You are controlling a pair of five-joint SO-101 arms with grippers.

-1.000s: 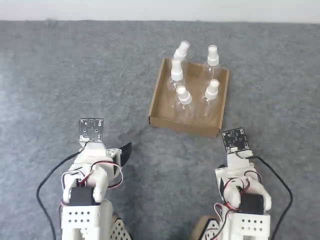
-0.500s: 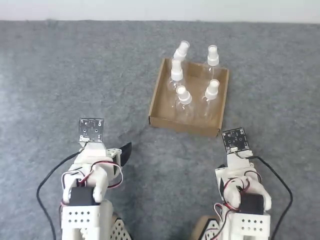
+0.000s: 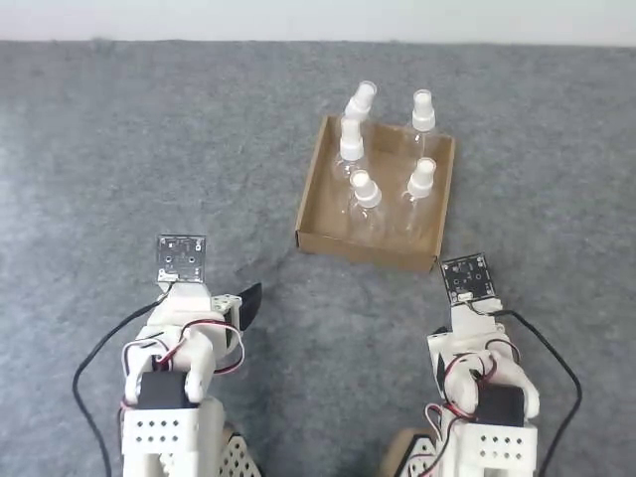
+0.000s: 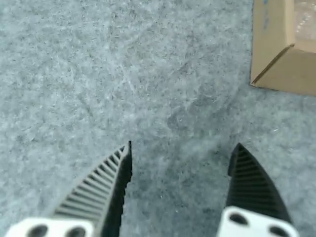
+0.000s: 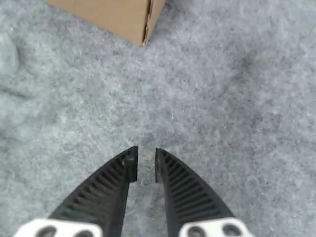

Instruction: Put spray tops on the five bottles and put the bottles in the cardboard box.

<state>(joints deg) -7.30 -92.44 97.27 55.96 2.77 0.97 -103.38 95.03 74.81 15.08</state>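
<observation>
**Now that all five bottles stand capped in the box: holdings on the surface**

Since nothing lies loose to be fetched, the entries run as follows.

1. Surface [image 3: 119,149]: grey, felt-like, carrying everything listed.
2. Cardboard box [image 3: 366,248]: a shallow open tray beyond the arms and nearer the right one. I judge it was put there so both could reach it.
3. Left arm [image 3: 184,343], right arm [image 3: 479,373]: folded back at the near edge, apart from the box. They look parked, and the job looks done.
4. Bottles [image 3: 367,211]: five, clear, in the box. Four stand upright and the fifth leans at the far rim.
5. Left claw [image 4: 182,148]: jaws wide apart, empty, over bare surface near a box corner.
6. Right claw [image 5: 145,158]: closed to a thin slit, gripping nothing, over bare surface by the other near corner.
7. Spray tops [image 3: 424,107]: white, one on each bottle.
</observation>
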